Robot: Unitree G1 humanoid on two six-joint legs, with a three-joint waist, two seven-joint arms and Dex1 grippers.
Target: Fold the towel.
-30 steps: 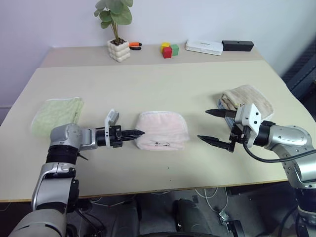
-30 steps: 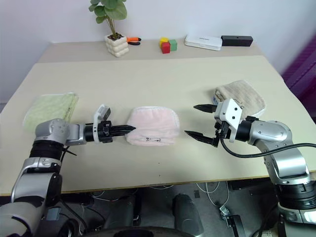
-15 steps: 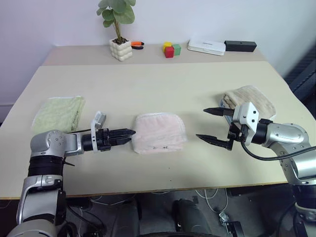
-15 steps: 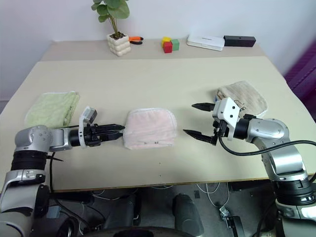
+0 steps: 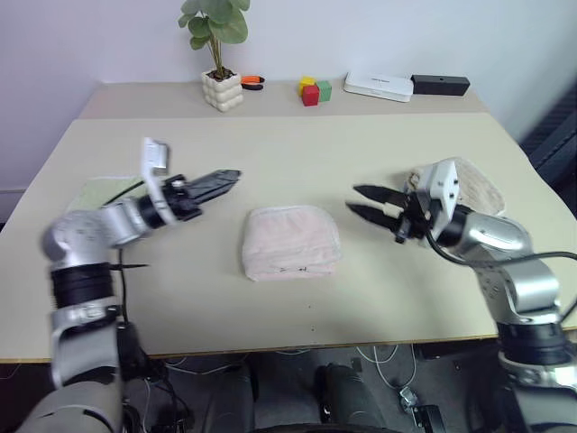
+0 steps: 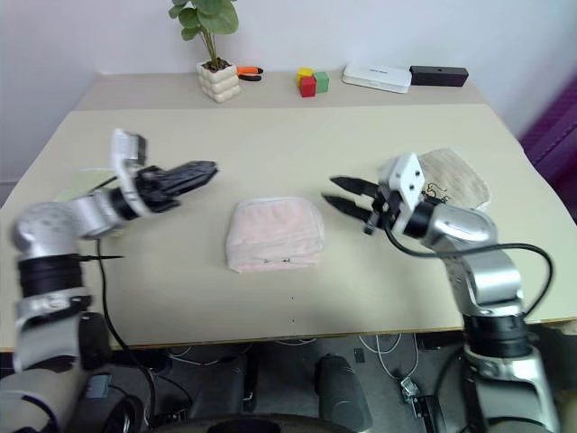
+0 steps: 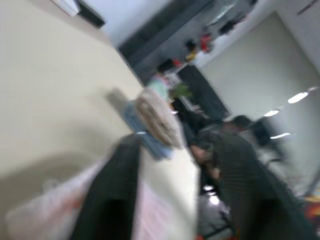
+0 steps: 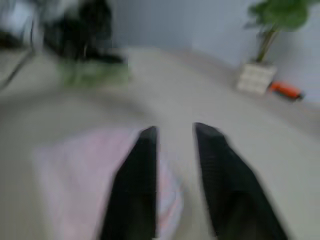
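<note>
Two claws flank the folded pink towel (image 5: 290, 242) — left claw (image 5: 230, 177) unclear, right claw (image 5: 359, 201) narrowly parted, both empty.

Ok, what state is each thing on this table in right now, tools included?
Pale pink terry towel: folded, flat on the table, untouched.
Light green towel: folded, near the table's left edge.
Tan towel: folded, behind the right tool.
Left tool: raised above the table, holding nothing.
Right tool: open, empty, pointing at the pink towel.
</note>
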